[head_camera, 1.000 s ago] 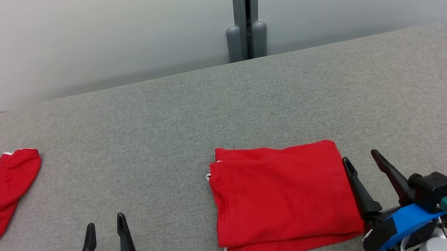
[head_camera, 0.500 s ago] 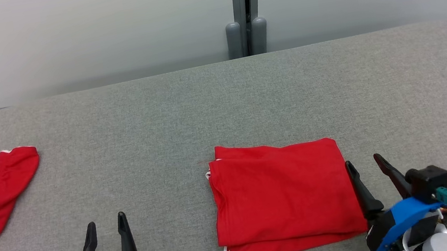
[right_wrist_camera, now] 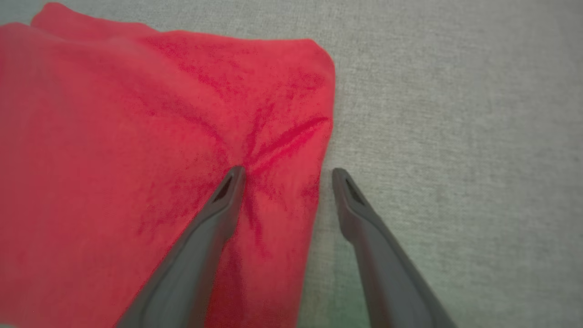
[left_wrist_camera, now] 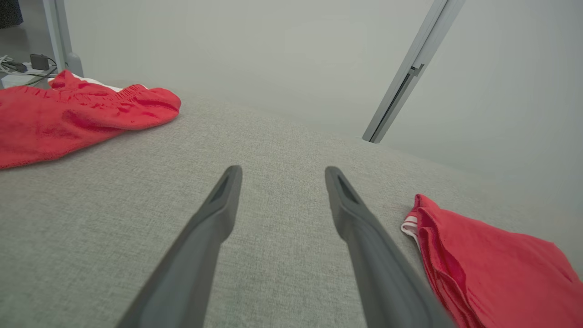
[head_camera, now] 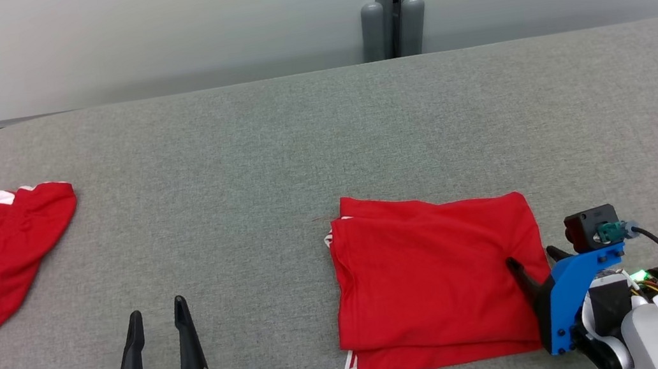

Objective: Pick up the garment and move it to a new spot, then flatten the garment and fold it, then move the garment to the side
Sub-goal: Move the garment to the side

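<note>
The right claw point(head_camera: 530, 256) had come down, open, 1 finger point(right_wrist_camera: 226, 196) pressing the folded red garment point(head_camera: 431, 273) near the table's point(head_camera: 235, 159) front edge. The left claw point(head_camera: 156, 307) waited open. Moving it aside looked next.

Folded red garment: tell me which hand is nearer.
Right: right hand straddles the right edge of the folded garment, a finger pressing it; left hand is apart to its left.
</note>
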`<state>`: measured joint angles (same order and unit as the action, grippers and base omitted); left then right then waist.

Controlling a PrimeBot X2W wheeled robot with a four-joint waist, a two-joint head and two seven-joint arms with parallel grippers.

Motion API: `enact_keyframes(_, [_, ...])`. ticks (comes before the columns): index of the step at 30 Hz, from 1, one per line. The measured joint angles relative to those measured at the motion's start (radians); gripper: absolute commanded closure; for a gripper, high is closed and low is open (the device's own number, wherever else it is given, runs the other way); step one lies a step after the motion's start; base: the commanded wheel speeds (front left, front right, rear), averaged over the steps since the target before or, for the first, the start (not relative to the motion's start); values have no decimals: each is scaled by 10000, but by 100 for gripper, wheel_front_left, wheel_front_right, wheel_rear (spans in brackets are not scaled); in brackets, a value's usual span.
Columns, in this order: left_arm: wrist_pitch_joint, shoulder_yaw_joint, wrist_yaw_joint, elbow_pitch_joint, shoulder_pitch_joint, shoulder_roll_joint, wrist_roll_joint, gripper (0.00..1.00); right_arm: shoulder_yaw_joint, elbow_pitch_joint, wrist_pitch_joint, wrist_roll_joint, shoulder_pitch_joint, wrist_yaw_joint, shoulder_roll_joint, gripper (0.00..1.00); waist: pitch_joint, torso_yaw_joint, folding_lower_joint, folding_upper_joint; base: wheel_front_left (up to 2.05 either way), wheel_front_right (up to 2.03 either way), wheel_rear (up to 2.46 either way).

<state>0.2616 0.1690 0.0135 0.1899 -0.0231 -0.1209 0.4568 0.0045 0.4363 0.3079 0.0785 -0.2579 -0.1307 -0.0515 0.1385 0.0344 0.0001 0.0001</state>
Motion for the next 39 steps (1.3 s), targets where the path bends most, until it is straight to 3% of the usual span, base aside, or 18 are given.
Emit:
enact_keyframes(5, [2,-104,-86,36,95,109,-96,0,61,182,872,637,-203,0,-153,0,191,242,0,0,0,0,0])
enact_keyframes(6, [0,-128,-104,38,106,128,-107,0,69,196,963,780,-259,0,-194,17,226,281,0,0,0,0,0])
enact_keyframes(7, [0,-151,-117,38,112,142,-146,0,94,199,1030,909,-292,2,-213,56,258,312,0,0,0,0,0])
enact_keyframes(8, [0,-178,-138,38,118,157,-184,0,104,199,1058,1022,-326,2,-226,84,290,334,0,0,0,0,0])
enact_keyframes(9, [0,-205,-140,33,128,174,-194,0,123,198,1083,1141,-368,2,-242,100,326,344,0,0,0,0,0])
enact_keyframes(17, [2,-222,-234,-297,315,176,-610,0,-21,-82,621,1419,-1041,-8,-541,100,918,-313,0,0,0,0,0])
enact_keyframes(25, [-144,-23,-290,-786,829,-119,-984,0,-692,-303,-56,1365,-1738,-4,-744,100,1995,-2255,2,0,0,0,0])
enact_keyframes(32, [-719,0,-270,-1388,1304,-702,-1260,0,-1160,-54,-802,1430,-2184,-2,-612,100,2863,-3983,2,0,0,0,0])
enact_keyframes(39, [-1200,-59,-190,-1944,1468,-1081,-1383,0,-1206,591,-1478,1513,-2915,-2,-355,100,3281,-4595,1,0,0,0,0])
